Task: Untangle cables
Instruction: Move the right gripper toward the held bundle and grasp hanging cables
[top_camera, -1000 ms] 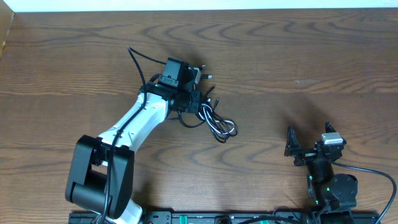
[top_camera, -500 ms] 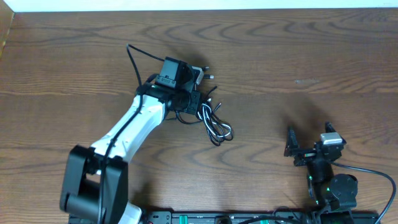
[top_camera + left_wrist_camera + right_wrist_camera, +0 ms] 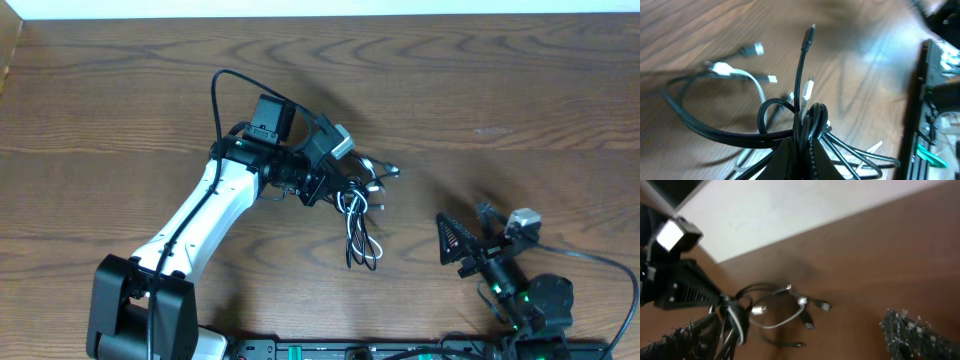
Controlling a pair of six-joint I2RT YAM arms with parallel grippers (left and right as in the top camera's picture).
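Observation:
A tangled bundle of cables, black (image 3: 357,238) and white (image 3: 349,207), hangs from my left gripper (image 3: 333,180), which is shut on the knot. Its loops trail toward the table, and plug ends (image 3: 392,170) stick out to the right. In the left wrist view the fingers (image 3: 790,160) pinch the bunched cords at the bottom centre. A black loop (image 3: 700,125) and a white cord (image 3: 751,78) spread over the wood beyond. My right gripper (image 3: 468,228) stands wide open and empty, right of the bundle. Its wrist view shows the cables (image 3: 782,320) lying ahead between the spread fingers (image 3: 912,332).
The wooden table (image 3: 500,90) stretches out around the arms. A pale wall edge (image 3: 300,8) runs along the far side. The arms' base rail (image 3: 350,350) lies along the near edge. A thick black arm wire (image 3: 218,95) loops above the left wrist.
My left gripper has swung right and lifted with the bundle, so the loops now dangle lower. The right gripper has shifted left and turned toward the cables.

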